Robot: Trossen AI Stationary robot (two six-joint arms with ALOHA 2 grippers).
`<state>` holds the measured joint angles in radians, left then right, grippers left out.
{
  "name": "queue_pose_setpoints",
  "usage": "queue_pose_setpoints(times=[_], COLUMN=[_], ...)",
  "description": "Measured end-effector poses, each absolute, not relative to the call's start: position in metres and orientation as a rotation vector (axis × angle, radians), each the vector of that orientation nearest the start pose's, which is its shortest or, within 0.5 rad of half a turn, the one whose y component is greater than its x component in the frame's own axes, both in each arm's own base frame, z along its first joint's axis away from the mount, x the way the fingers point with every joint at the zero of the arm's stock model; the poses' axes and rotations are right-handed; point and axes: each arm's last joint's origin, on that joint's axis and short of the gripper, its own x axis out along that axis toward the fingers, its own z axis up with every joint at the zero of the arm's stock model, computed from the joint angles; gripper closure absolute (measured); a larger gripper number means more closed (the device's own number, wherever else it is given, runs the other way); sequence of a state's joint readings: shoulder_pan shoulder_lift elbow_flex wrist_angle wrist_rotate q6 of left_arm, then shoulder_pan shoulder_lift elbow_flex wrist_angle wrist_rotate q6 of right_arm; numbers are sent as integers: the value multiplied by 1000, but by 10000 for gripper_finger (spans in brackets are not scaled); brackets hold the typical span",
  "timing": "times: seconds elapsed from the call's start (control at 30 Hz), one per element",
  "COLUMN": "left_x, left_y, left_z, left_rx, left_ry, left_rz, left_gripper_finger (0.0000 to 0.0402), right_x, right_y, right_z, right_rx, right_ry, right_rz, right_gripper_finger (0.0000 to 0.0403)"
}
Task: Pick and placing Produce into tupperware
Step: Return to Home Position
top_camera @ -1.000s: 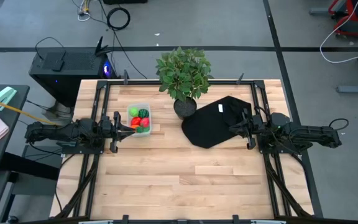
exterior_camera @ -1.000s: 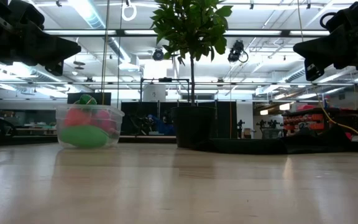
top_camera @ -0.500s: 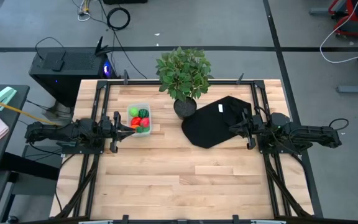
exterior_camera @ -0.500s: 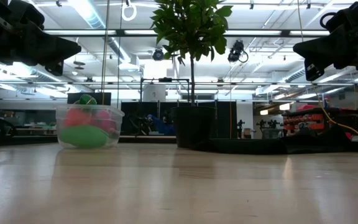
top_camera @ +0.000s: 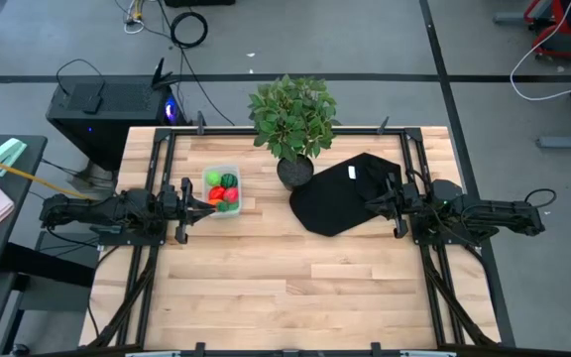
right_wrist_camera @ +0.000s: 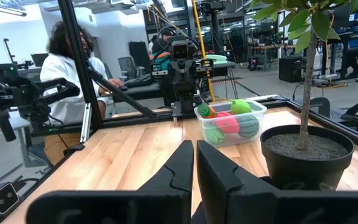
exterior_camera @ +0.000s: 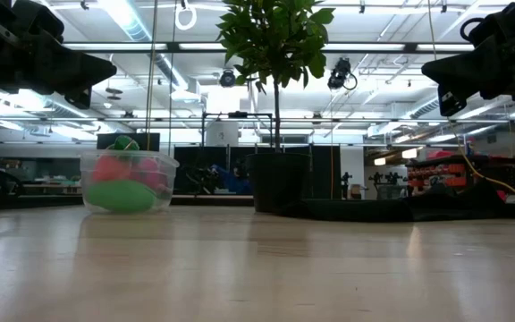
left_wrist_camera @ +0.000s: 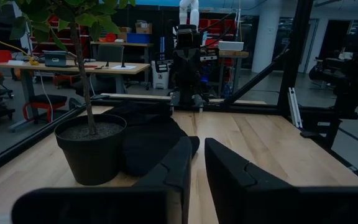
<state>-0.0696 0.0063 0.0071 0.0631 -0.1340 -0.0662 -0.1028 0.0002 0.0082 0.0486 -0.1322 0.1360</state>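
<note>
Produce (top_camera: 220, 188): small toy fruits and vegetables, all lying in the tub; none shows loose on the table.
Pieces: light green oblong (right_wrist_camera: 241, 107); pink-red round (right_wrist_camera: 227, 122); dark green striped ball (top_camera: 229, 179); orange-and-green piece (right_wrist_camera: 205, 111).
Handling, produce: judged light, stiff and smooth-skinned. The round pieces would likely roll or slip from a pinch off centre, so hold across the widest part. Not fragile, by the look.
Tub (exterior_camera: 129, 182): clear whitish plastic, rectangular with rounded corners, thin walls, open top.
Tub, place: far left of the table, left of the plant.
Handling, tub: judged light even when filled, with walls that would flex. It would slide on the wood if nudged. Best hold is over one long rim, or leave it be.
Task state: filling appears done.
Left gripper (top_camera: 209, 206): just beside the tub's near side, raised off the table; fingers drawn close with a slim gap, nothing held.
Right gripper (top_camera: 369, 205): far right, above the cloth; fingers together, nothing held.
Plant (top_camera: 292, 117): leafy, thin stem, in a round dark pot of soil, far centre.
Cloth (top_camera: 340, 198): black, soft, lying flat with folds, touching the pot on its right.
Table (top_camera: 295, 288): pale wood planks, smooth, black metal frame.
Person (right_wrist_camera: 64, 68): seated beyond the table, white top.
</note>
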Motion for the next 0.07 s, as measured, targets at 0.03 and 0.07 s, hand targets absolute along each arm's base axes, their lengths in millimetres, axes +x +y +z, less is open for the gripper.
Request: queue_pose_setpoints(times=[0.03,0.07], left_x=[97,97], left_y=[-3,-3], left_z=[171,172], left_rx=[-73,-73], left_ry=[-65,-66], left_rz=[63,62], left_gripper_finger=[346,344], right_x=[97,97], right_y=[-6,-6], right_z=[171,171], right_rx=[129,129], right_ry=[-54,-54], right_rz=[33,34], right_gripper_finger=[376,376])
